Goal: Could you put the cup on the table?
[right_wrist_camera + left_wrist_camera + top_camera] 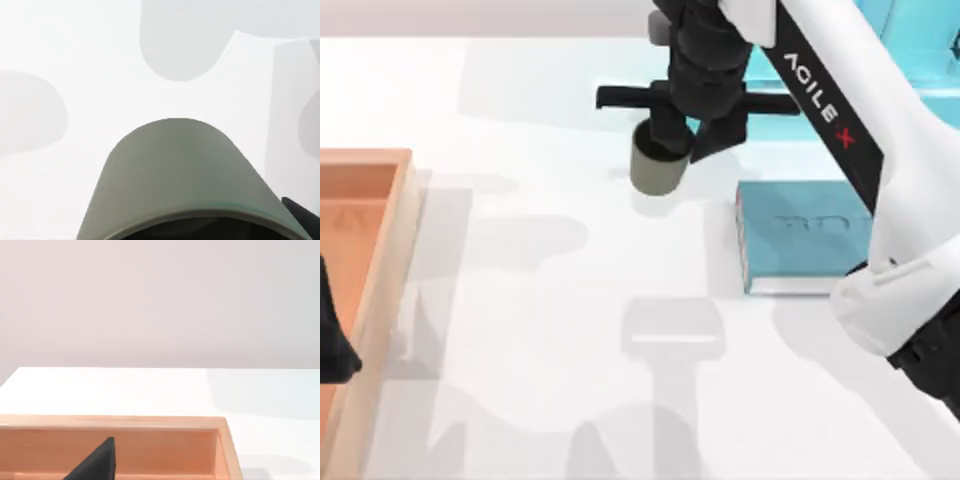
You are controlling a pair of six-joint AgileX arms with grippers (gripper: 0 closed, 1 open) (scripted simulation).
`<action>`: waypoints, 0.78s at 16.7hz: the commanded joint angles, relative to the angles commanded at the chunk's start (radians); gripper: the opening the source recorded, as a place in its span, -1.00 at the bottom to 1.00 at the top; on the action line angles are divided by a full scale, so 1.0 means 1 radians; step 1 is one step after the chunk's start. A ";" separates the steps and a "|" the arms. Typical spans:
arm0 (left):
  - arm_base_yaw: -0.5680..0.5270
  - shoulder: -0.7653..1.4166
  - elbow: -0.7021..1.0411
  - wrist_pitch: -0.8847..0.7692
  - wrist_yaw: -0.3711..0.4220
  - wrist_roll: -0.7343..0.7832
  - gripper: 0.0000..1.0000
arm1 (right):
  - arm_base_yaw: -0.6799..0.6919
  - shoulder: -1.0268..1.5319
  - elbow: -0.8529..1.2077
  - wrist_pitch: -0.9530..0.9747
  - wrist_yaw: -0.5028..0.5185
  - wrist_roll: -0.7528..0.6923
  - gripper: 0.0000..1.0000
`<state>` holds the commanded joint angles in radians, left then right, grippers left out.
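Observation:
The olive-brown cup point(655, 168) hangs upright from my right gripper point(672, 150), which is shut on its rim. It sits at the back middle of the white table point(570, 300), just left of the teal book, and its shadow falls on the table right beneath it. The right wrist view looks down the cup's outer wall point(185, 180) onto the bare table point(75, 60), with one dark fingertip point(302, 216) beside the rim. My left gripper point(332, 345) is parked at the left edge over the wooden tray.
A teal book point(800, 240) lies flat right of the cup. A second teal object point(910, 50) sits at the back right under the right arm. The wooden tray point(360, 250) runs along the left side, and its rim point(150, 422) appears in the left wrist view.

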<state>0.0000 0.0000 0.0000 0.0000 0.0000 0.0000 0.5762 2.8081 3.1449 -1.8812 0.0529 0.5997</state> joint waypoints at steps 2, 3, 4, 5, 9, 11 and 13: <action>0.000 0.000 0.000 0.000 0.000 0.000 1.00 | 0.002 0.076 0.119 -0.044 0.002 0.005 -1.00; 0.000 0.000 0.000 0.000 0.000 0.000 1.00 | 0.003 0.114 0.182 -0.067 0.004 0.007 -1.00; 0.000 0.000 0.000 0.000 0.000 0.000 1.00 | 0.004 0.150 0.238 -0.088 0.005 0.008 -1.00; 0.000 0.000 0.000 0.000 0.000 0.000 1.00 | 0.005 0.183 0.282 -0.107 0.006 0.009 -1.00; 0.000 0.000 0.000 0.000 0.000 0.000 1.00 | 0.007 0.247 0.354 -0.144 0.008 0.010 -1.00; 0.000 0.000 0.000 0.000 0.000 0.000 1.00 | 0.007 0.247 0.354 -0.144 0.008 0.010 -1.00; 0.000 0.000 0.000 0.000 0.000 0.000 1.00 | 0.007 0.247 0.354 -0.144 0.008 0.010 -0.85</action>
<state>0.0000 0.0000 0.0000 0.0000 0.0000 0.0000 0.5832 3.0547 3.4993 -2.0253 0.0609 0.6093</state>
